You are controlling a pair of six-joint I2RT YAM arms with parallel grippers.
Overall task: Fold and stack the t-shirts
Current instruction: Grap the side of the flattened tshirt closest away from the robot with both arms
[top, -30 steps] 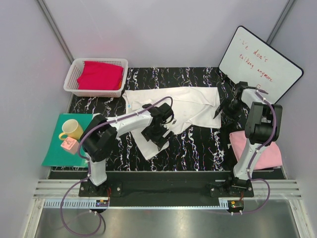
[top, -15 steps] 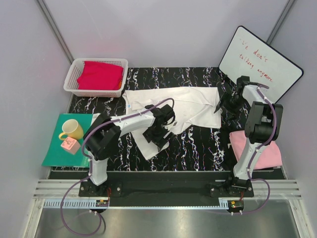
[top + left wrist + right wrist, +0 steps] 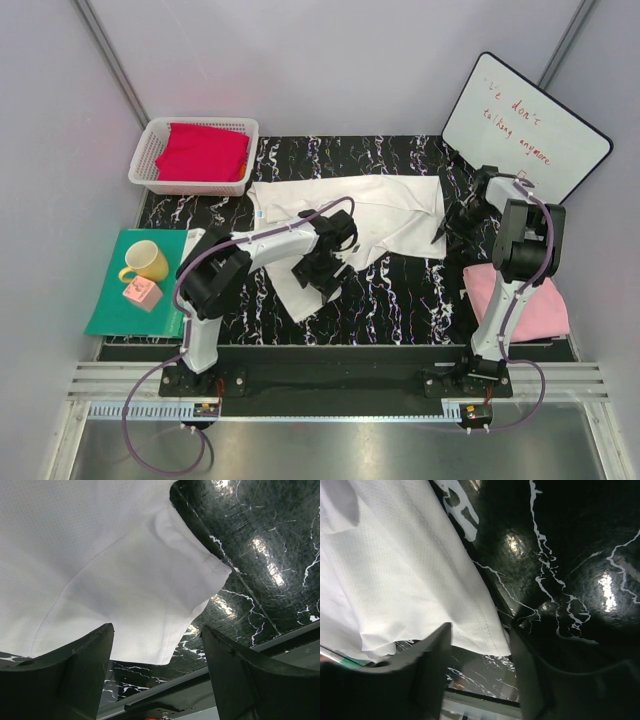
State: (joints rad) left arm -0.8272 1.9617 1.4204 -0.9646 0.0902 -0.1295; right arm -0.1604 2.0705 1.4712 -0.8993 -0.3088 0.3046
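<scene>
**Two open grippers at the edges of the spread white t-shirt**

Nearest the viewer, well in front of the white t-shirt [image 3: 385, 210], a metal rail frame [image 3: 330, 385] carries both arm bases. The shirt lies spread and creased across a black table [image 3: 400, 295] that is veined in white and glossy enough to mirror the lamps.

In front of the shirt to its right, the pale pink t-shirt [image 3: 542, 312] lies flat at the table's edge. In front of the shirt to its left, a teal mat [image 3: 108, 312] bears a yellow mug [image 3: 146, 262] and a small pink block [image 3: 140, 292].

The left gripper [image 3: 156, 630] hovers over the shirt's front sleeve, jaws wide apart and holding nothing. The right gripper [image 3: 480, 630] stands at the shirt's right hem. Its jaws are parted with the corner of the cloth lying in the gap, and no grip on the cloth shows.

Beyond the shirt to its left, a white basket [image 3: 146, 160] holds the crimson t-shirt [image 3: 203, 152]. Beyond it to the right leans a whiteboard [image 3: 525, 125] with red handwriting. Pale walls close in the space on three sides.

The right arm covers part of the pink t-shirt. The handwriting is too small to read in full. Each wrist view cuts off all but one edge of the white shirt. Whether the right fingers touch the cloth cannot be told.
</scene>
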